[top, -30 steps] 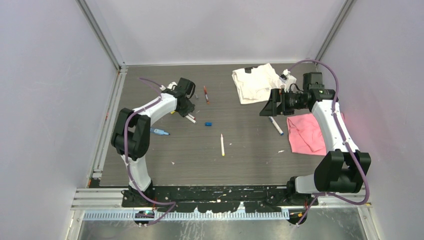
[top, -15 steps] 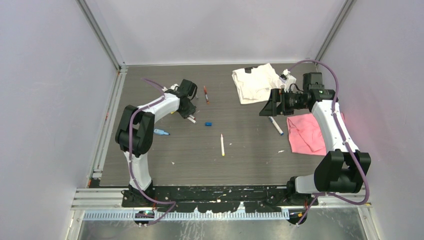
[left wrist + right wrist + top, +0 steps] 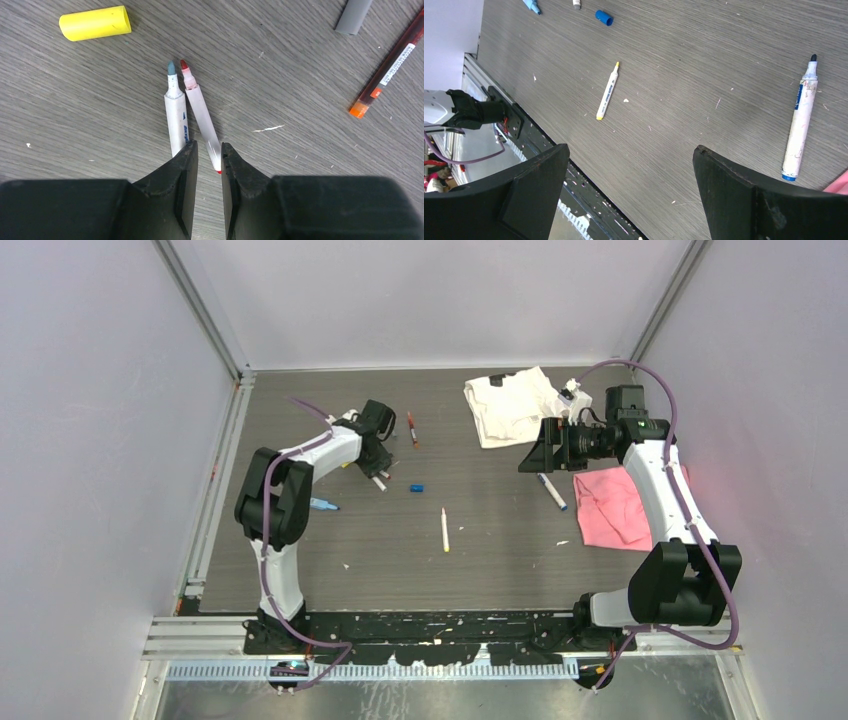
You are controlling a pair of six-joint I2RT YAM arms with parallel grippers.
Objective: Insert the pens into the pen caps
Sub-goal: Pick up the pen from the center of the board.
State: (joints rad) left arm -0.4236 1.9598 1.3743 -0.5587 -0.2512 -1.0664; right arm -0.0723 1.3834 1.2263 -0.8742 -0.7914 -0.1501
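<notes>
While the red-tipped pen (image 3: 202,115) lies on the table (image 3: 300,170) just beside the blue-tipped pen (image 3: 176,120), its rear end sits between the narrowly parted jaws of the left gripper (image 3: 209,160). A yellow cap (image 3: 95,23) lies well apart. The right gripper (image 3: 630,150) hangs spread wide, empty.

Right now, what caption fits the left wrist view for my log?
Left gripper, jaws slightly apart, straddles the tail of the red-tipped pen beside a blue-tipped pen; yellow cap lies beyond.
</notes>
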